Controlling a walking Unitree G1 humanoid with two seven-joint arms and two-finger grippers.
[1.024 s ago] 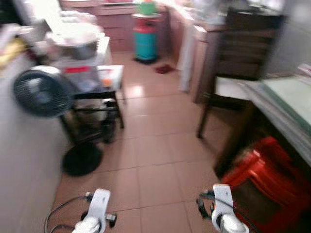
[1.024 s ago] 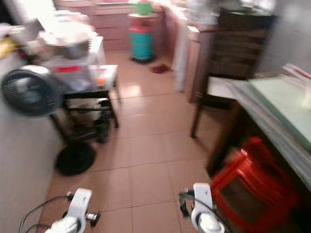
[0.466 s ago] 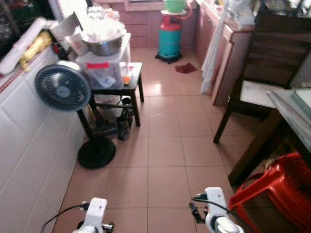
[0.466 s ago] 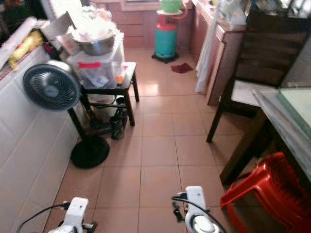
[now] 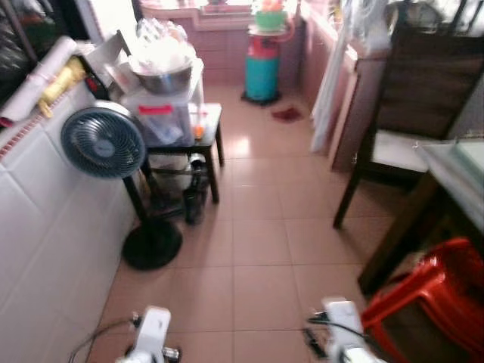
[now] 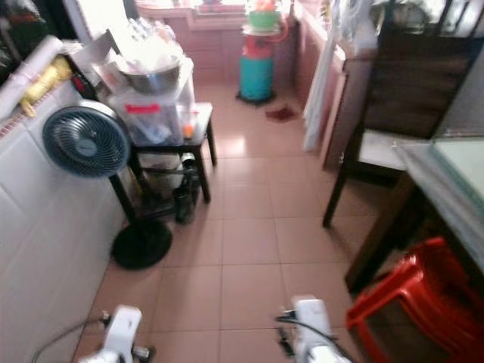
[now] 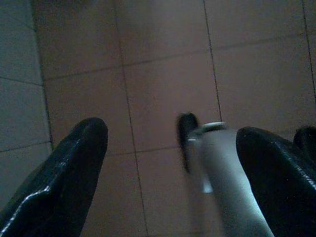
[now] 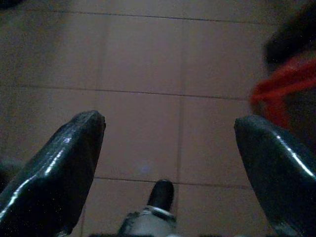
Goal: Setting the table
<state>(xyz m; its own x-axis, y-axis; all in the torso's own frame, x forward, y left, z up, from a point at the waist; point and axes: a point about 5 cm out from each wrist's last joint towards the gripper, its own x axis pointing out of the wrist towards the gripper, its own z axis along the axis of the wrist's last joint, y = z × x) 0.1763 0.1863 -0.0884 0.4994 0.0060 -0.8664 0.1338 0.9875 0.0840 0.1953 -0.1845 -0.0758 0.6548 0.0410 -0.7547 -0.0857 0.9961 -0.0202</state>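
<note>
The dining table [image 5: 457, 170] with a glass top stands at the right edge, with a dark wooden chair [image 5: 408, 106] behind it. Both arms hang low at the bottom of the eye views, over the tiled floor. My left gripper [image 7: 173, 163] is open and holds nothing; floor tiles and the robot's foot show between its fingers [image 7: 74, 168]. My right gripper [image 8: 168, 148] is open too, with bare tiles between its fingers [image 8: 64, 163] and a red stool edge to one side.
Red plastic stools [image 5: 431, 291] sit under the table at the right. A standing fan [image 5: 103, 144] and a black side table [image 5: 185, 132] piled with a metal bowl and boxes line the white tiled wall at left. A teal gas cylinder [image 5: 262, 68] stands far back.
The whole view has swung to the left and steadied as the camera moved; the table has slid toward the right edge. Both arms still hang low.
</note>
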